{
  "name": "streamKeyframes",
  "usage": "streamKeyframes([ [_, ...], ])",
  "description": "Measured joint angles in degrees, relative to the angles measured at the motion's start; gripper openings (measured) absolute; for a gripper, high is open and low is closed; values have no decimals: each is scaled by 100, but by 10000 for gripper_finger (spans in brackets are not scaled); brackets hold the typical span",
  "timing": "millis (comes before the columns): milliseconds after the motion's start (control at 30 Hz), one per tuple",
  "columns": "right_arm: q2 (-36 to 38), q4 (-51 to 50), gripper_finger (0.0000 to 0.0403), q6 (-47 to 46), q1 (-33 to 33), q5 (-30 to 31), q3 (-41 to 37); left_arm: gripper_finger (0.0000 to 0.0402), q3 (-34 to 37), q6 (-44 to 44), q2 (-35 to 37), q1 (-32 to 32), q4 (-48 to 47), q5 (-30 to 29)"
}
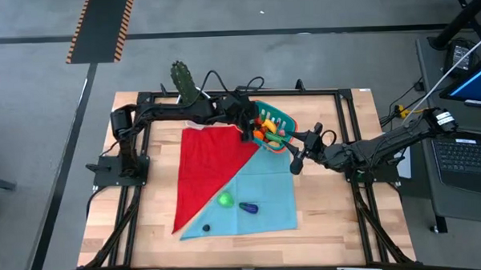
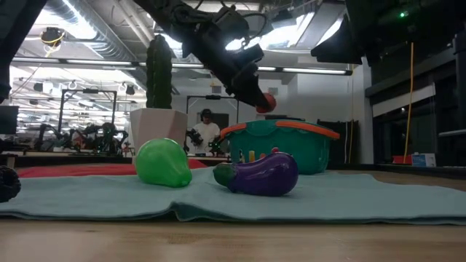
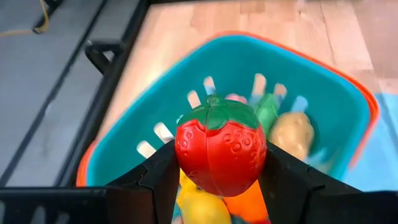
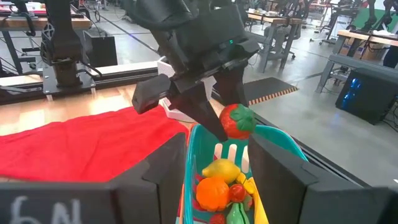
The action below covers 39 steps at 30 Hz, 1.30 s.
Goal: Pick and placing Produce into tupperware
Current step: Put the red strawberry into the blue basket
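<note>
A red strawberry [image 3: 221,146] is clamped in the left pincer [image 3: 217,180] and held just above the teal tub [image 3: 323,93], over the produce already inside. The tub's edge is below the right pincer [image 4: 217,165], part open and empty. A green pear [image 2: 163,163] and an eggplant [image 2: 258,173] lie apart on the blue cloth [image 1: 266,190].

wooden table [image 1: 332,220]; red cloth [image 1: 205,168], teal cloth [image 1: 262,186]
</note>
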State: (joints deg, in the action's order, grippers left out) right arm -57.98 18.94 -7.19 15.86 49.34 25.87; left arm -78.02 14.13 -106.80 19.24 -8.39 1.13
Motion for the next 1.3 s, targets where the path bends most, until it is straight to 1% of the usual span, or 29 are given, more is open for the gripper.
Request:
streamKeyframes([
  [200, 0, -21, 174, 4, 2, 0, 0, 177, -10, -14, -121, 80, 184, 20],
  [300, 0, -22, 174, 8, 0, 0, 0, 177, -64, -36, -216, 139, 88, 264],
  [367, 0, -20, 174, 14, 0, 0, 0, 177, -248, -42, -368, 142, 116, 329],
  [467, 0, -51, 174, 12, 2, 0, 2, 177, -627, -33, -649, 142, -114, 350],
  [600, 0, -87, 174, 9, 2, 0, 2, 177, -1158, 108, -1042, 142, -705, 354],
  [767, 0, -129, 174, 14, 2, -2, 2, 181, -1609, 153, -1387, 142, -1205, 384],
  [833, 0, -140, 174, 16, 2, -2, 2, 181, -1676, 206, -1484, 142, -1256, 409],
  [1033, 0, -168, 174, 15, 2, -2, 2, 180, -1679, 297, -1487, 142, -1337, 419],
  [1300, 0, -168, 174, 11, 2, -2, 2, 197, -1679, 306, -1487, 153, -1283, 355],
])
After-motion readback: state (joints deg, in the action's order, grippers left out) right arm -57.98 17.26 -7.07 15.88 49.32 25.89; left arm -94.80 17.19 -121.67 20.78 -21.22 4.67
